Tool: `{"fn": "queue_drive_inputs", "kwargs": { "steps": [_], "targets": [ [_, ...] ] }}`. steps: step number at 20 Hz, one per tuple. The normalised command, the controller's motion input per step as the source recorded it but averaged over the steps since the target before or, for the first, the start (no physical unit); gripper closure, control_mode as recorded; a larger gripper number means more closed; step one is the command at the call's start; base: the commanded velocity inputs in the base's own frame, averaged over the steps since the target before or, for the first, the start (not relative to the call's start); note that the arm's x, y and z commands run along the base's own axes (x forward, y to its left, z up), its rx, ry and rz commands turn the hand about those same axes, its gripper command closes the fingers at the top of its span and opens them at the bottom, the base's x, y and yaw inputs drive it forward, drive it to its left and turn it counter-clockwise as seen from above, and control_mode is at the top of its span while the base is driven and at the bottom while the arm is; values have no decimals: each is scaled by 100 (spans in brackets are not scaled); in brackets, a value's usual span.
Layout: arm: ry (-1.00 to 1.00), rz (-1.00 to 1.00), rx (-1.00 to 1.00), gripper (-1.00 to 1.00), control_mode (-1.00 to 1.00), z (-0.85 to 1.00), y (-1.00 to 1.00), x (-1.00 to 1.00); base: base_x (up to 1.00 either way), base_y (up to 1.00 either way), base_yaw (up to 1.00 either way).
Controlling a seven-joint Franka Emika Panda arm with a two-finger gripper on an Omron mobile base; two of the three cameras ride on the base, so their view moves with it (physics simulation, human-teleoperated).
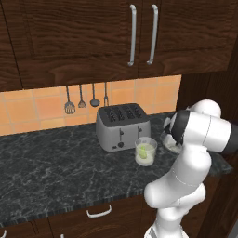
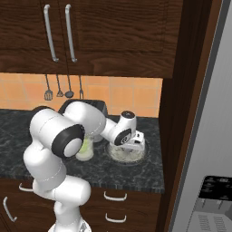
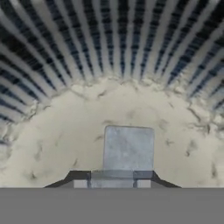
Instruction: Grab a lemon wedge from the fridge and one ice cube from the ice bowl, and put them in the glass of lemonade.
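From the left base camera, the nearest thing to me is my own white arm (image 1: 186, 181), rising at the lower right and bending over the dark stone counter (image 1: 56, 167). Beyond it stands the glass of lemonade (image 1: 145, 151), upright, with a small green lemon wedge (image 1: 145, 149) already inside. Just behind it is the silver toaster (image 1: 122, 126). The ice bowl (image 1: 170, 144) peeks out to the right of the glass, mostly hidden by my arm.

From the right base camera, my arm's big elbow is closest. The gripper (image 2: 132, 144) reaches straight down into the ice bowl (image 2: 127, 155), which sits just right of the glass (image 2: 85, 149). The grey fridge (image 2: 208, 136) fills the right edge.

From the hand camera, an ice cube (image 3: 128, 148) sits right between the finger tips, squarish with no clear long axis, one flat face toward me, resting on the bowl's pale speckled floor below its ribbed wall. The jaws look narrowed around it, touching or nearly so; I cannot tell if the grip is firm. I judge the next move is straight up, then left to the glass.
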Motion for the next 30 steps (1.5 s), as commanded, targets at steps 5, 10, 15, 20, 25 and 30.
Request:
{"fn": "queue_drive_inputs", "kwargs": {
  "steps": [5,10,15,20,25,30],
  "targets": [
    [1,0,-1,100,-100,13,0,0,0,0,0],
    [0,2,-4,100,-100,94,2,-26,0,0,0],
    [-3,1,-1,100,-100,46,14,-44,0,0,0],
    [-7,0,1,100,-100,0,2,-53,0,0,0],
    [-10,2,4,100,-100,42,19,-23,0,0,0],
    [-10,11,5,100,-100,86,73,-11,0,0,0]
  ]
}}
